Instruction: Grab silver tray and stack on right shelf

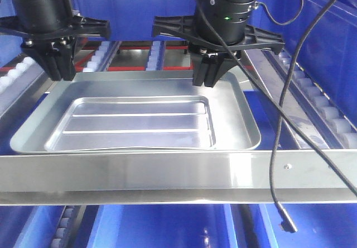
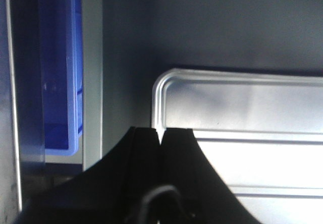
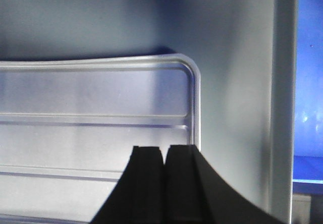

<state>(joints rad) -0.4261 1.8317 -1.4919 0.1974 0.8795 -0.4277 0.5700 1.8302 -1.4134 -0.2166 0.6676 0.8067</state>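
Observation:
The silver tray (image 1: 139, 122), with two long ridges in its base, lies flat on the middle shelf behind its broad steel front bar (image 1: 167, 172). It sits inside a wider grey metal pan (image 1: 240, 108). My left gripper (image 1: 58, 75) hangs at the tray's far left, jaws shut. In the left wrist view its tips (image 2: 161, 130) line up with the tray's (image 2: 242, 108) left rim, and I see nothing pinched. My right gripper (image 1: 204, 83) is shut over the far right part. In the right wrist view it (image 3: 164, 148) stands just inside the tray's (image 3: 91, 93) right rim.
White roller lanes (image 1: 329, 114) run along the rack's right side and behind the tray. A black cable (image 1: 276, 164) dangles from the right arm across the front bar. Blue bins stand below (image 1: 167, 225) and beside the rack (image 2: 60, 82) (image 3: 309, 82).

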